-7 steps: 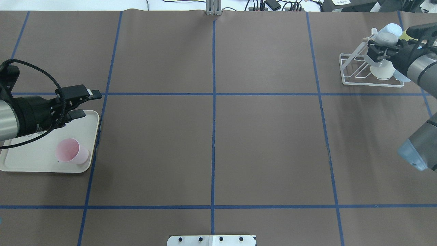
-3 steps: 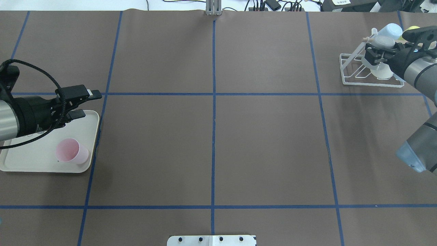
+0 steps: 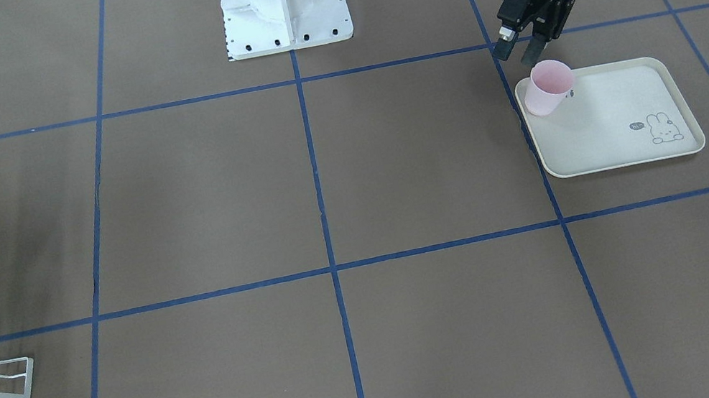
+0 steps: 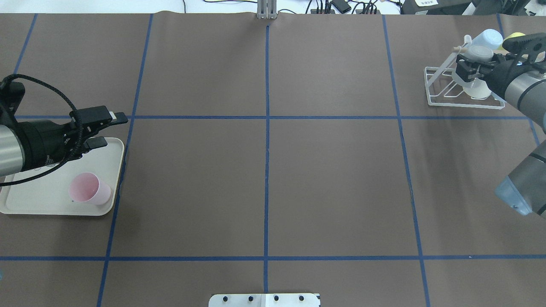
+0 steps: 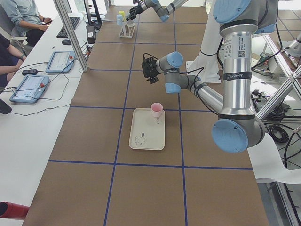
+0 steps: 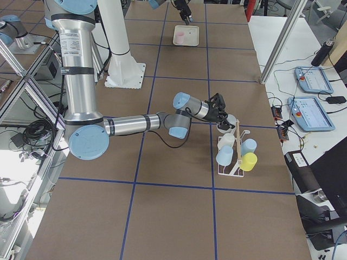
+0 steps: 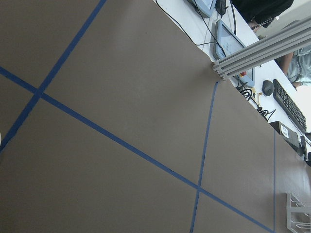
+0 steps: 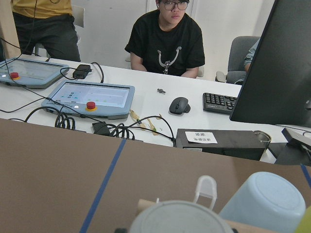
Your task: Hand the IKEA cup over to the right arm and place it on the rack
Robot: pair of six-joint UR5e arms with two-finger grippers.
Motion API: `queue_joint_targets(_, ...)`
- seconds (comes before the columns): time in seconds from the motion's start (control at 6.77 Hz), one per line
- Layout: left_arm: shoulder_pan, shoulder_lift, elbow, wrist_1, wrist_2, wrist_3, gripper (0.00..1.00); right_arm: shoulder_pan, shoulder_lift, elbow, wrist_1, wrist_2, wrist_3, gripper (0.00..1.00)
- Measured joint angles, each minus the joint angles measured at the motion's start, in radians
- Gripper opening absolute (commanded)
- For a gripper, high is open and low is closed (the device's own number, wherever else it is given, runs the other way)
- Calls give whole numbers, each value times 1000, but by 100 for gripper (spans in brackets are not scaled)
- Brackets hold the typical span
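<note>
Right gripper (image 4: 463, 69) clamps the pale cup (image 4: 480, 52) by its wall, above the rack (image 4: 465, 106) prongs. Left gripper (image 4: 114, 131) is open and empty, with the pink cup (image 4: 88, 189) just beside it on the tray (image 4: 42, 200). We judge the cups to be light, stiff, slick plastic; pinch across the rim wall.

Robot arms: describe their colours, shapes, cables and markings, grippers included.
The left arm and right arm are silver-grey tubes with light-blue joint caps and printed labels. The left gripper and right gripper are black, two-fingered. A black braided cable loops off the left wrist.
</note>
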Motion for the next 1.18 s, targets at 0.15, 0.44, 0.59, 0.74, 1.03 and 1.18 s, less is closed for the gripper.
queue_joint_targets(0.15,0,0,0,0,0,0,100,0,-1,-2,-1,-1,0,0)
queue_joint_targets(0.44,0,-1,0,0,0,-1,100,0,-1,-14,-3,-7,2,0)
queue_joint_targets(0.59,0,0,1,0,1,-1,100,-1,-1,-17,-3,-10,2,0)
queue_joint_targets(0.74,0,0,1,0,1,-1,100,-1,-1,-18,-4,-12,2,0)
queue_joint_targets(1.03,-1,0,0,-1,1,-1,100,-1,0,-18,-6,-13,3,100)
queue_joint_targets(1.18,-1,0,0,-1,1,0,100,-1,0,-22,-5,-13,2,100)
